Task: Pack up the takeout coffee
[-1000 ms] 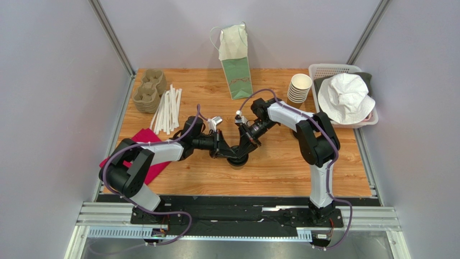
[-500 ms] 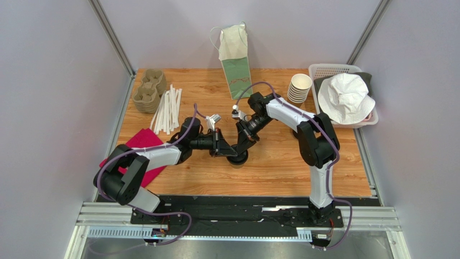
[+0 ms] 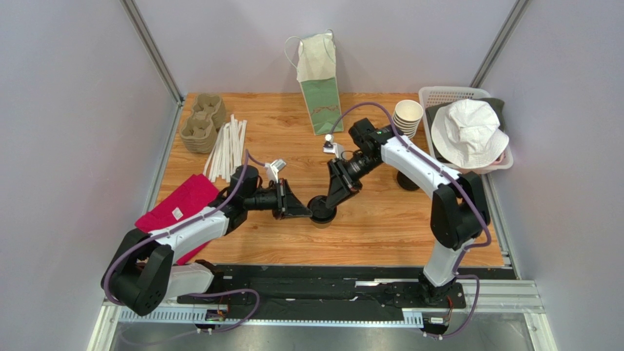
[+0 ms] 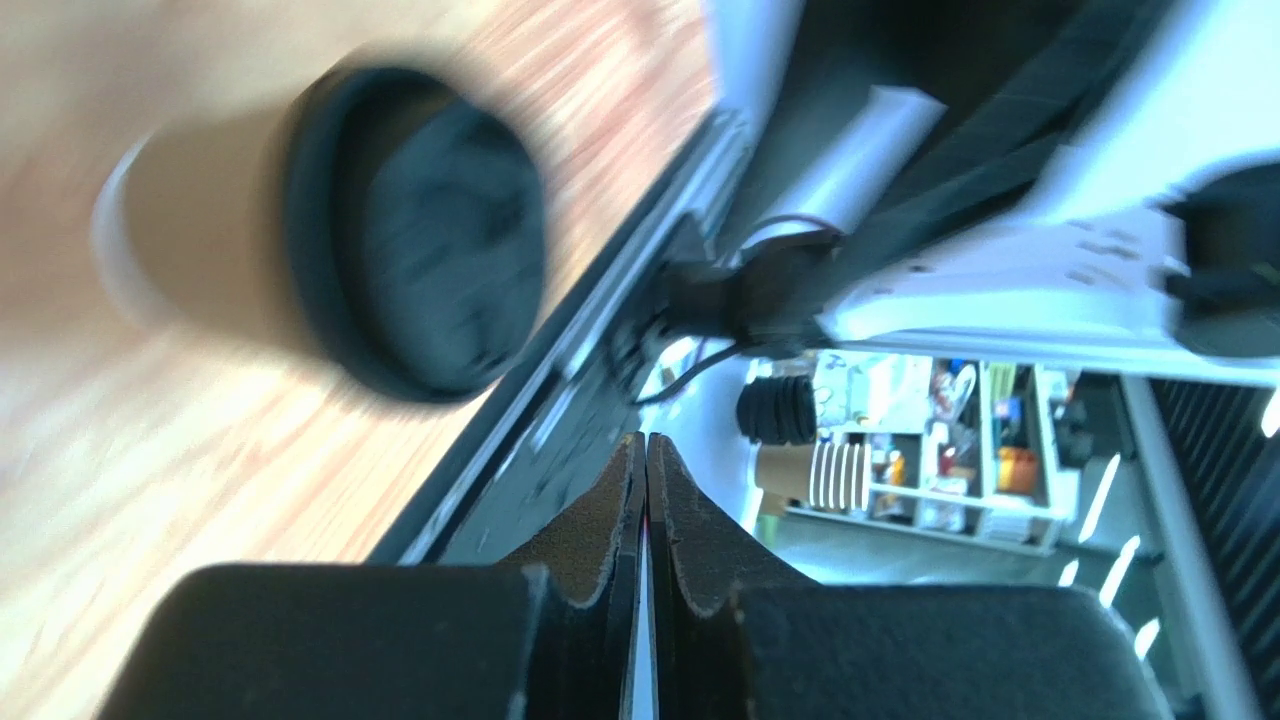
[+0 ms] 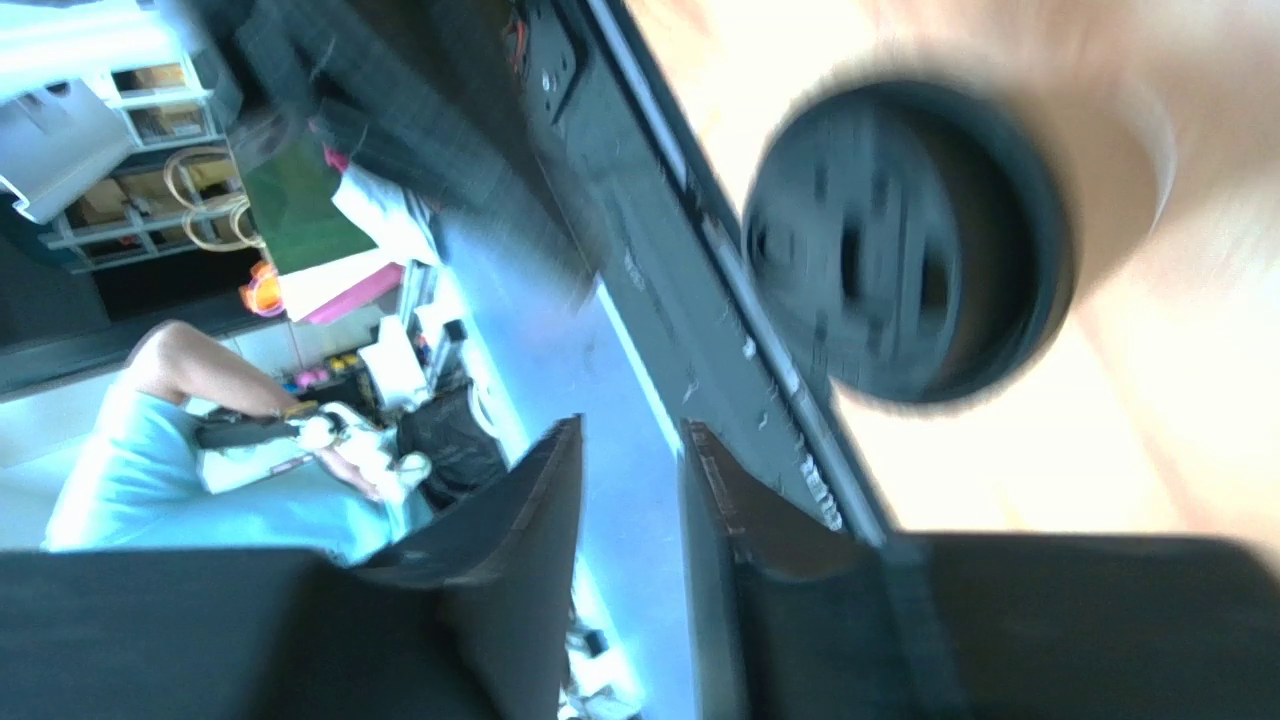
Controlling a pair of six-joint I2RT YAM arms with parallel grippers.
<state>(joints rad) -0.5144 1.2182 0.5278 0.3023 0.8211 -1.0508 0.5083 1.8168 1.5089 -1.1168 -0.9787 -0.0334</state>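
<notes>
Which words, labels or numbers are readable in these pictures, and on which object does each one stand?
No text is readable.
The green paper bag: reddish print, too small to read.
The red cloth: white tag, too small to read.
The takeout coffee: raised lid marks, blurred.

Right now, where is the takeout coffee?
Top view: the takeout coffee stands near the middle of the table, between the jaws of the left arm and right arm, gripped by neither.
</notes>
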